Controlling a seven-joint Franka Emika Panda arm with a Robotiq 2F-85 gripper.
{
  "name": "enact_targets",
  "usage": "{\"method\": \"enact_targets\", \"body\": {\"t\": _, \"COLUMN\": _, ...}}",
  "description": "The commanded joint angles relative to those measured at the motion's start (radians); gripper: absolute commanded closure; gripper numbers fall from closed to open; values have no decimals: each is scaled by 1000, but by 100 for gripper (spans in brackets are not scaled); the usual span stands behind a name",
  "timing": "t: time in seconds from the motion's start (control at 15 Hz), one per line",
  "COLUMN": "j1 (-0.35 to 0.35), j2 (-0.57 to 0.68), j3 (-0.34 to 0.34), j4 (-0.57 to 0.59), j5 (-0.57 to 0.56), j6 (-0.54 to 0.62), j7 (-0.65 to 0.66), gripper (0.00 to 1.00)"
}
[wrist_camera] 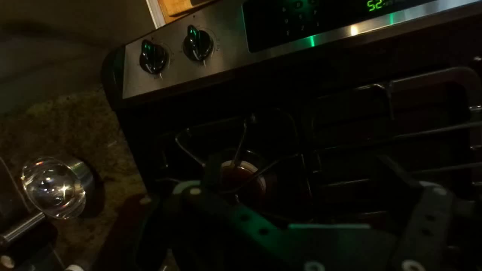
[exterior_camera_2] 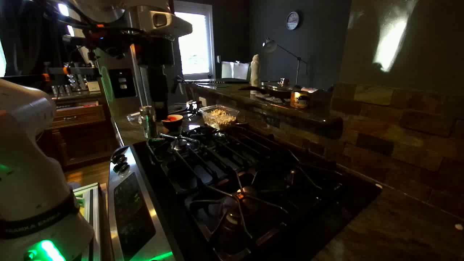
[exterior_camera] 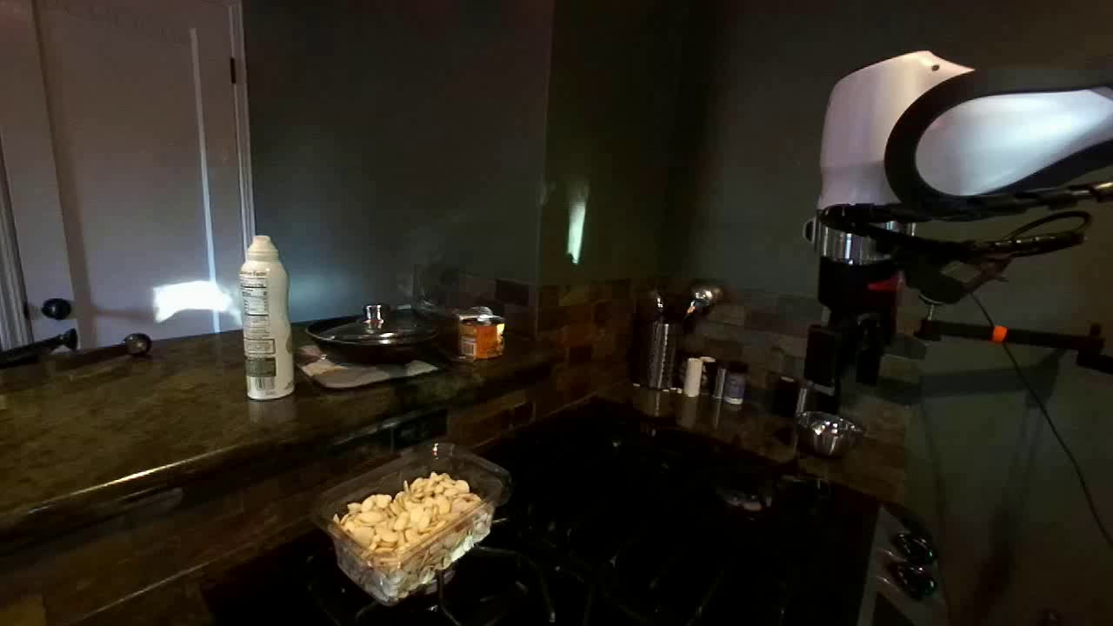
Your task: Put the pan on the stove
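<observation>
A dark pan (exterior_camera: 348,349) with a clear glass lid (exterior_camera: 374,323) sits on the raised counter ledge, on a pale flat pad. The pan (exterior_camera_2: 275,92) also shows in an exterior view, with a dark handle. The stove (exterior_camera_2: 232,174) is a black gas cooktop with grates, below the ledge; it fills much of the wrist view (wrist_camera: 211,81). My gripper (exterior_camera: 843,374) hangs pointing down in the air, well away from the pan. In the wrist view its fingers (wrist_camera: 301,165) are wide apart with nothing between them, over a burner. The pan is out of the wrist view.
A white bottle (exterior_camera: 268,322) and an orange can (exterior_camera: 480,336) stand beside the pan. A clear tub of pale flakes (exterior_camera: 409,530) is at one stove end. A shiny bowl (exterior_camera: 829,433) and several spice jars (exterior_camera: 693,377) stand by the wall. A small bowl (exterior_camera_2: 172,124) stands near the tub.
</observation>
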Motion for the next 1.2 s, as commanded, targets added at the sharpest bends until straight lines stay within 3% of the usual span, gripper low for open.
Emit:
{"method": "enact_targets", "body": {"t": 0.0, "j1": 19, "j2": 1, "j3": -15, "j4": 2, "j5": -11, "j6": -5, "j7": 12, "gripper": 0}}
{"method": "enact_targets", "body": {"t": 0.6, "j1": 19, "j2": 1, "j3": -15, "j4": 2, "j5": -11, "j6": -5, "j7": 12, "gripper": 0}}
{"method": "enact_targets", "body": {"t": 1.13, "j1": 111, "j2": 344, "j3": 87, "j4": 360, "j5": 9, "j6": 286, "j7": 39, "gripper": 0}}
